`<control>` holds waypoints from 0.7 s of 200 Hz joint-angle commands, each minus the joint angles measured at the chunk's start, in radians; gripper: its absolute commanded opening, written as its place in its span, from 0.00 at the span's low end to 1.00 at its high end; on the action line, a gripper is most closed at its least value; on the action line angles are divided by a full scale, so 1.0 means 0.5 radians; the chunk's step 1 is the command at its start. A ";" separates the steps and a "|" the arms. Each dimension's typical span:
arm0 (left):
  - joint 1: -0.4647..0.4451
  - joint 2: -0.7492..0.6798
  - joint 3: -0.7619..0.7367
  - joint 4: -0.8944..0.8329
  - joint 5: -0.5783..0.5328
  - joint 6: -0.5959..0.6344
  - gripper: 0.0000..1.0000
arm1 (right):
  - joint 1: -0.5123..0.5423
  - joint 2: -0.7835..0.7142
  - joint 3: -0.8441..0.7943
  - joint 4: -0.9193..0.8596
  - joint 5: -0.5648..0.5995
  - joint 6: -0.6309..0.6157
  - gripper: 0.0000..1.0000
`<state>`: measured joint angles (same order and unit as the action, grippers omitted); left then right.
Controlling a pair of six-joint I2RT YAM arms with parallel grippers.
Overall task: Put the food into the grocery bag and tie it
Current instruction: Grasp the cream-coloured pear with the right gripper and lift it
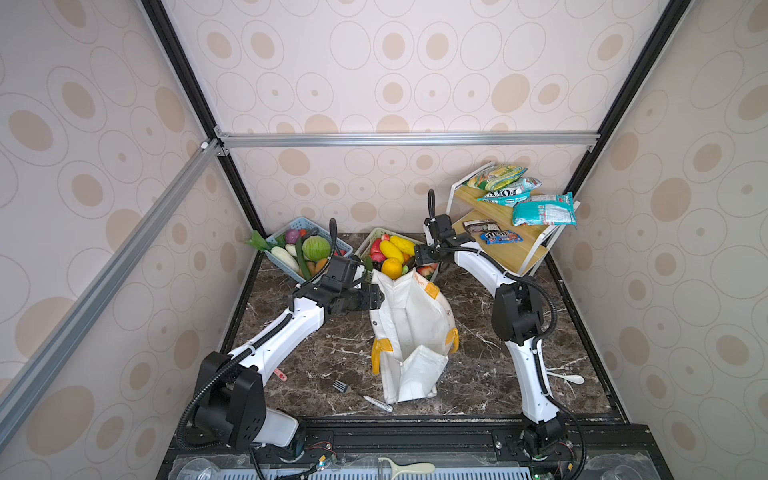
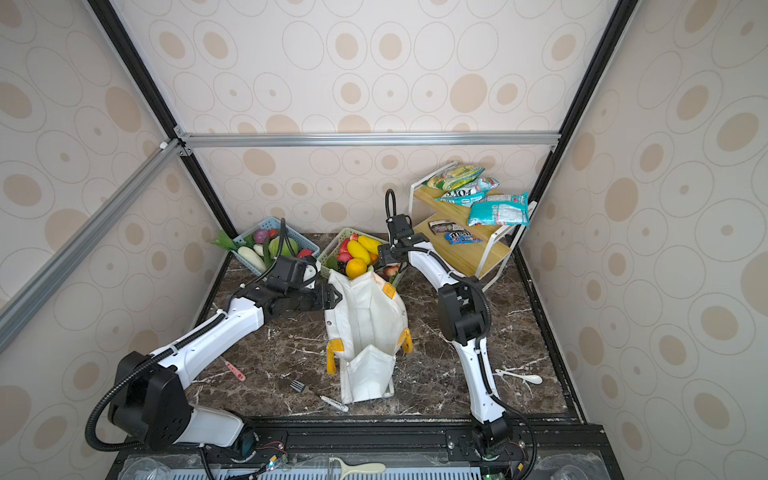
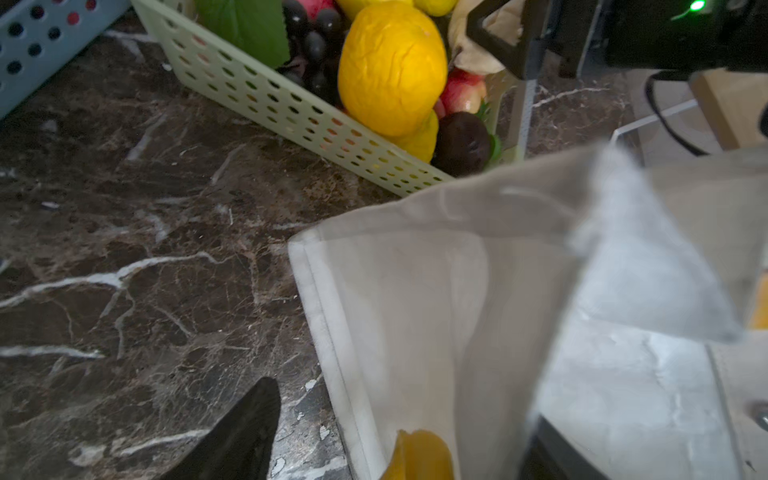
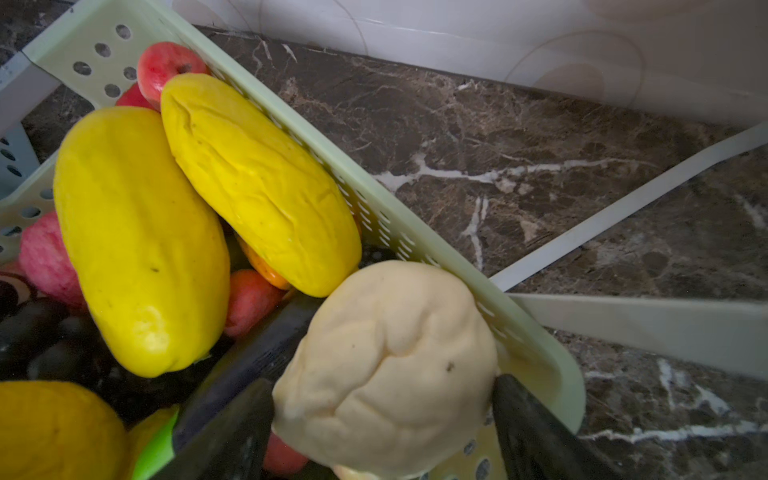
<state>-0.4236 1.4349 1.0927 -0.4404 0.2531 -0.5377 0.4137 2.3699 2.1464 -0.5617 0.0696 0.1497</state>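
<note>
**Ball gripped, bag mouth slack**

On the dark marble table the white bag stands in the middle with its mouth up and its far end just against the green basket.

What can go wrong starts with that bag. Its cloth is limp, and in the left wrist view a flap of the wall folds inward over the mouth. If you drop the ball onto that fold, I judge it will likely bounce off the rim and roll across the table.

Your left gripper is at the bag's far left edge. Its jaws are apart, one finger outside the wall and the other seemingly inside, with a yellow strap between them. Nothing is pinched, so the wall can slump as soon as anything touches it.

The basket rim is the next hazard. Your right gripper works right over its far right corner, and a low sweep toward the bag could catch the rim and drag the basket.

The beige ball is clamped between the right fingers, one on each side. It hangs over the basket's far right end, just beyond the far end of the bag's mouth. It is rounded and gripped wide, so a jolt could work it loose.
</note>
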 commanded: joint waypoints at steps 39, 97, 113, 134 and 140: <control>0.062 -0.052 -0.024 -0.093 -0.281 -0.038 0.34 | 0.041 0.113 0.015 -0.072 0.104 -0.057 0.53; 0.157 -0.141 -0.247 0.124 -0.123 -0.110 0.32 | 0.043 -0.055 -0.036 -0.007 0.062 -0.052 0.33; 0.167 -0.153 -0.277 0.149 -0.114 -0.118 0.33 | 0.044 -0.096 -0.044 -0.016 0.051 -0.050 0.36; 0.182 -0.165 -0.304 0.158 -0.114 -0.123 0.33 | 0.044 -0.125 -0.056 -0.032 0.073 -0.043 0.63; 0.186 -0.167 -0.310 0.161 -0.114 -0.124 0.33 | 0.044 -0.124 -0.059 -0.031 0.093 -0.042 0.69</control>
<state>-0.3470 1.3739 0.9539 -0.3618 0.1993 -0.5816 0.4255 2.3501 2.1345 -0.5392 0.1173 0.1310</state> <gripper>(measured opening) 0.330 0.577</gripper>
